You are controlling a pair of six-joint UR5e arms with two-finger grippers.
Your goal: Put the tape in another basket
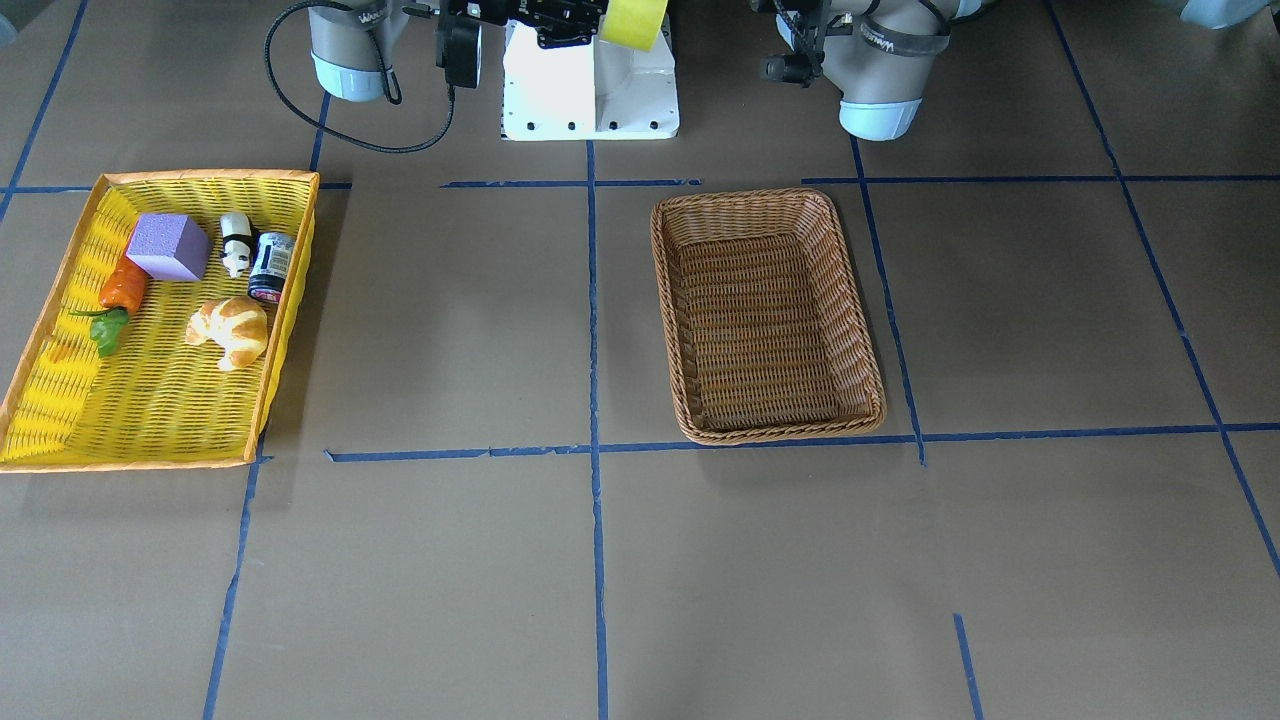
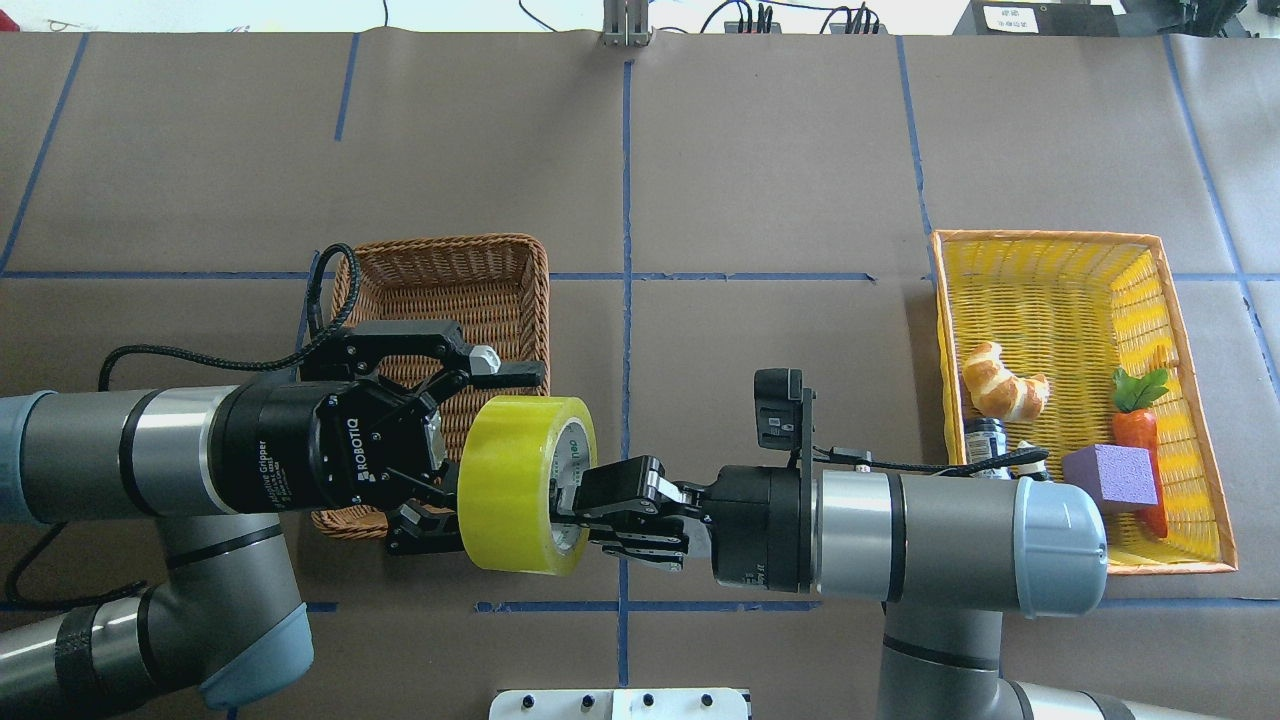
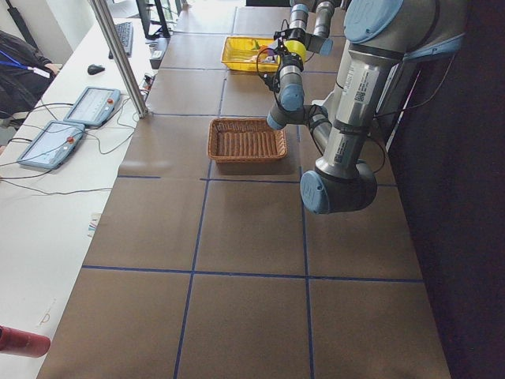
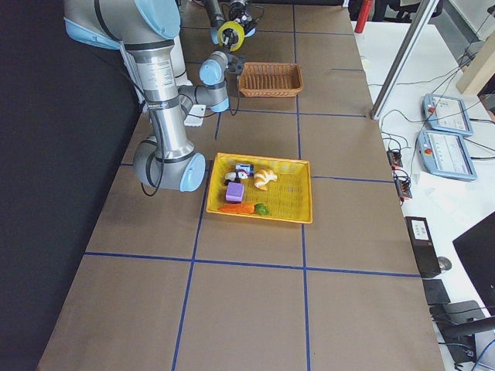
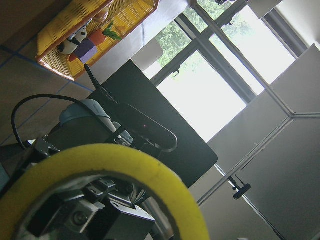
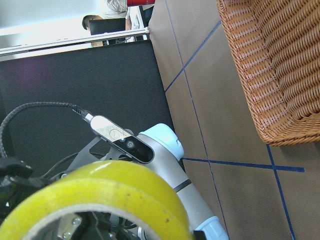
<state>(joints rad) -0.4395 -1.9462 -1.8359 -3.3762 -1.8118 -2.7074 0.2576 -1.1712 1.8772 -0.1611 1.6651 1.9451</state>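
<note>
The yellow tape (image 2: 515, 480) hangs in the air between my two grippers, standing on edge over the near right corner of the brown wicker basket (image 2: 440, 255). My right gripper (image 2: 585, 510) is shut on the roll's wall, one finger inside the white core. My left gripper (image 2: 480, 460) is open, its fingers spread above and below the roll from the other side. In the front-facing view the tape (image 1: 633, 22) shows at the top edge and the basket (image 1: 765, 200) holds nothing. Both wrist views show the tape (image 5: 100, 165) (image 6: 100, 195) in their lower part.
The yellow tray (image 2: 1050, 238) on the right holds a croissant (image 2: 1003, 382), a carrot (image 2: 1137, 420), a purple block (image 2: 1108, 475) and a small can (image 2: 985, 435). Brown paper with blue tape lines covers the table. Tablets and cables lie on a side desk.
</note>
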